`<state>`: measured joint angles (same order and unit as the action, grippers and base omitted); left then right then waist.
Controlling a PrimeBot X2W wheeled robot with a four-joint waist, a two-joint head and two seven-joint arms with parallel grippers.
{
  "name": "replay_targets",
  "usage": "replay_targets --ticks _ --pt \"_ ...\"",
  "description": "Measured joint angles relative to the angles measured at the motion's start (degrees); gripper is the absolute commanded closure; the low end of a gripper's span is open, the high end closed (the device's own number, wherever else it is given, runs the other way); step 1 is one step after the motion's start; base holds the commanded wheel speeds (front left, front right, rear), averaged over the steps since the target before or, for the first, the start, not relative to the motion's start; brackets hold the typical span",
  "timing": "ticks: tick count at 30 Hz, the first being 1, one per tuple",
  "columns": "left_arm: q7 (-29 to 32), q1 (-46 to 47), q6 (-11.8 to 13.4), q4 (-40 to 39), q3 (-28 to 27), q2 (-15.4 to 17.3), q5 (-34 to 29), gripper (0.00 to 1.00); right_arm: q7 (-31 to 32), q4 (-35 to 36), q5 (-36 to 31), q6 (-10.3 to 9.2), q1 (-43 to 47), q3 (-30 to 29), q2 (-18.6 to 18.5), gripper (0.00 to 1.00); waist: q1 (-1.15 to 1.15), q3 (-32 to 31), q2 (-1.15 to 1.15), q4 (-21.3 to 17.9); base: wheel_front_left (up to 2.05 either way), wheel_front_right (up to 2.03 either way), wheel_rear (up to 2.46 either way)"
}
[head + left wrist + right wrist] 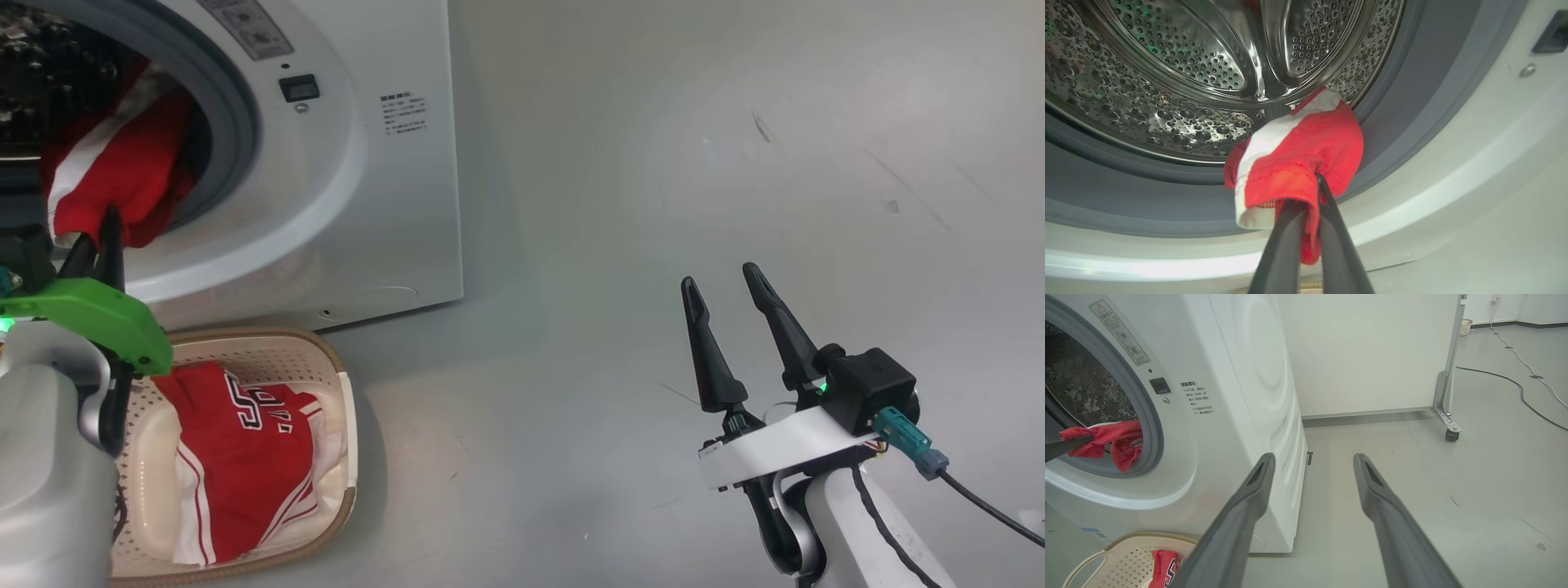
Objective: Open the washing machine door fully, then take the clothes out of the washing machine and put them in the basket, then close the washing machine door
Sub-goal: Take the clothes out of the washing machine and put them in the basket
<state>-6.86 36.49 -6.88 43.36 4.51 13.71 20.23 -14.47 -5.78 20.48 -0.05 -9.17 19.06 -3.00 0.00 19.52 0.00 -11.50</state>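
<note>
The white washing machine [367,163] stands with its mouth uncovered; the washing machine door is out of view. At the grey gasket, my left gripper [102,237] is shut on a red garment with a white stripe [122,180], which hangs out of the steel drum [1167,61]. The left wrist view shows the fingers pinching the fabric [1306,151] at its lower fold. Another red garment with white lettering [237,457] lies in the cream basket [326,351] on the floor below the opening. My right gripper [720,275] hovers open over bare floor to the right, holding nothing.
The right wrist view shows a white partition panel on a castor [1447,435] behind the washer [1241,396]. A cable [1515,384] runs across the grey floor beyond it. Open floor lies to the right of the machine.
</note>
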Motion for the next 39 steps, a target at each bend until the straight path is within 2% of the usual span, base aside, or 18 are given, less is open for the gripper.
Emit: replay_targets --ticks 8,10,16,28,39 --pt "-7.4 -4.4 0.0 -2.5 1.4 -0.8 -0.4 1.00 0.0 -1.2 0.0 0.53 2.2 -1.2 0.0 0.00 0.00 -5.2 0.00 3.6 0.00 0.00 0.00" --pt "-7.4 -7.3 -0.1 -5.4 2.8 -1.0 -1.4 1.00 0.0 -1.9 0.1 0.98 3.8 -1.7 0.0 0.00 0.00 -8.8 0.00 5.7 0.00 0.00 0.00" --pt "-7.6 -10.6 -0.1 -10.6 2.8 -1.0 -1.8 1.00 0.0 -2.4 0.2 1.18 5.5 -1.9 0.0 0.00 0.00 -12.7 0.00 7.7 0.00 0.00 0.00" --pt "-7.6 -14.2 -0.1 -27.5 -1.3 -1.0 -3.0 1.00 0.0 -2.5 0.5 1.68 7.6 -1.9 0.0 0.00 0.00 -17.0 0.00 9.5 0.00 0.00 0.00" --pt "-7.6 -17.2 -0.1 -35.7 -2.6 -1.7 -4.1 1.00 0.0 -2.3 0.5 1.99 8.3 -1.9 0.0 0.00 0.00 -17.5 0.00 9.5 0.00 0.00 0.00"
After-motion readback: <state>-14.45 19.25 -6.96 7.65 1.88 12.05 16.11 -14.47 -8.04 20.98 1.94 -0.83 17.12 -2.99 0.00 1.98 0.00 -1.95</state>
